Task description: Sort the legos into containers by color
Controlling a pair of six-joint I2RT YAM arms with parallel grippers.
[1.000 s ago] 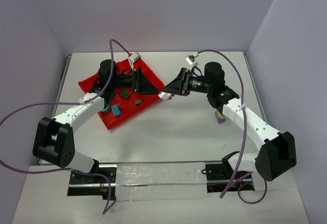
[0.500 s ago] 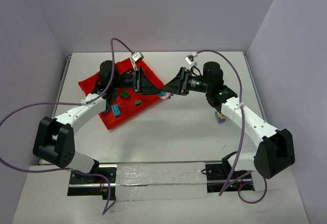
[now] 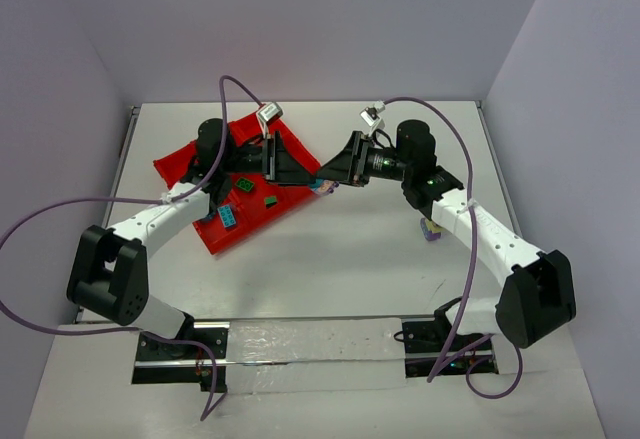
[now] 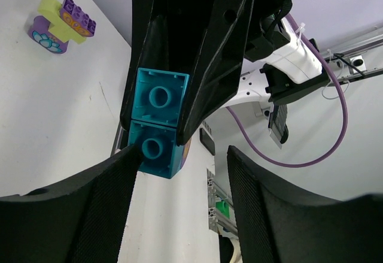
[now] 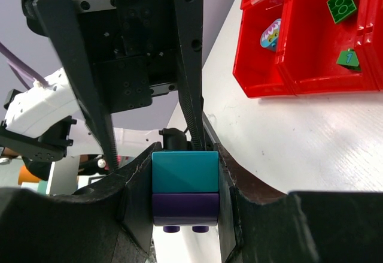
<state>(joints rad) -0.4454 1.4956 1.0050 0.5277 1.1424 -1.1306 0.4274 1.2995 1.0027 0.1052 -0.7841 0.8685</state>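
My right gripper (image 5: pixel 184 176) is shut on a clump of a teal brick (image 5: pixel 184 171) stacked on a purple brick (image 5: pixel 184 209), held in the air just right of the red tray (image 3: pixel 190 164). In the top view the right gripper (image 3: pixel 327 180) and left gripper (image 3: pixel 313 173) meet tip to tip. My left gripper (image 4: pixel 182 153) is open, and its left finger (image 4: pixel 90 209) is close beside the teal bricks (image 4: pixel 157 125). The tray holds a teal brick (image 3: pixel 229 216) and green bricks (image 3: pixel 270 200). In the right wrist view, green bricks (image 5: pixel 341 4) lie in one compartment.
A second clump of purple and yellow-green bricks (image 3: pixel 432 229) lies on the white table beside the right forearm; it also shows in the left wrist view (image 4: pixel 60 23). A small teal and pink piece (image 5: pixel 270 35) lies in a tray compartment. Purple cables loop above both arms.
The left gripper has edged right toward the held clump, and the right gripper has shifted slightly left. The clump stays in the right gripper.
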